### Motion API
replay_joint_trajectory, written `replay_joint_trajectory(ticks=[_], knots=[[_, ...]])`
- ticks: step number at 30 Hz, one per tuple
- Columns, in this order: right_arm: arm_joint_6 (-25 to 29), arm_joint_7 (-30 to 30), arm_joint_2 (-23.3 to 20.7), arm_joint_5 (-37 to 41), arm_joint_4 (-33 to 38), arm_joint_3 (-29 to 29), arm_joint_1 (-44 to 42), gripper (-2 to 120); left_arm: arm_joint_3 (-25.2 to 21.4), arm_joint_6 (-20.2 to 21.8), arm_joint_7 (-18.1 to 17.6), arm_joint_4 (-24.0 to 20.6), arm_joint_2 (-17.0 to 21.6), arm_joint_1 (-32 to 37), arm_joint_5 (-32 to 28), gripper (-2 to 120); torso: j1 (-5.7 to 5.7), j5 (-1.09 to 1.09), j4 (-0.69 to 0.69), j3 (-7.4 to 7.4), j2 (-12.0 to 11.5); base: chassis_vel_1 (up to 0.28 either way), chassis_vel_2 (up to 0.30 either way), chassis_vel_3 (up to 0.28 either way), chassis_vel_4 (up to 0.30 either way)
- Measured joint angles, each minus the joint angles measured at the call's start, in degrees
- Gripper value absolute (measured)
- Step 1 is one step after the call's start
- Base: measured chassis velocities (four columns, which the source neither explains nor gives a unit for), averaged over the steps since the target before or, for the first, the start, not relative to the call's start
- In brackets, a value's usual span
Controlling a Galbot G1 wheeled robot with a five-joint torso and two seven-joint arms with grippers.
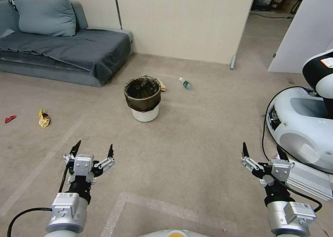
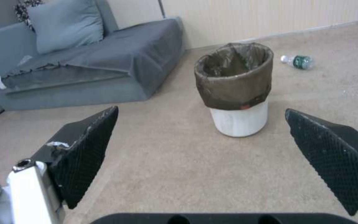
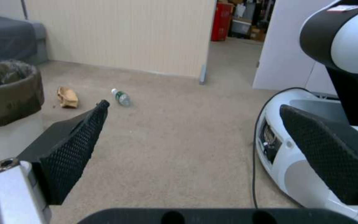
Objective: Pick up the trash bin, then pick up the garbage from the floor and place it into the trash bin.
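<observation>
Head view, trash bin: I see the trash bin upright on the floor, far centre, well ahead of both arms.
Head view, garbage: the bottle lies just right of the bin; a tan crumpled paper sits just beside its far right side; a yellow wrapper and a red scrap lie far left, near the sofa.
Head view, left gripper: my left gripper hovers near left, fingers spread apart, holding nothing.
Head view, right gripper: my right gripper hovers near right, fingers apart, empty, next to another white robot.
Left wrist view: left gripper wide apart, the bin between its fingers but well beyond them; bottle past the bin.
Right wrist view: right gripper apart; bin, crumpled paper and bottle ahead on the floor.
</observation>
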Motion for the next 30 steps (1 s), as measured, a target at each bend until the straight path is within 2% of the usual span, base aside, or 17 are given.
replay_joint_trajectory(ticks=[17, 30], knots=[[-0.3, -0.1, 0.0, 0.1, 0.2, 0.2, 0.1, 100, -0.3, 0.7, -0.2, -0.2, -0.1, -0.1, -0.5, 100, -0.01, 0.0, 0.0, 0.0, 0.0, -0.006, 0.004, 0.005, -0.006], [-0.1, -0.1, 0.0, -0.2, -0.2, 0.2, 0.1, 100, -0.3, 0.7, -0.2, -0.1, -0.1, -0.1, -0.5, 100, 0.01, 0.0, 0.0, 0.0, 0.0, -0.131, 0.128, 0.139, -0.142]])
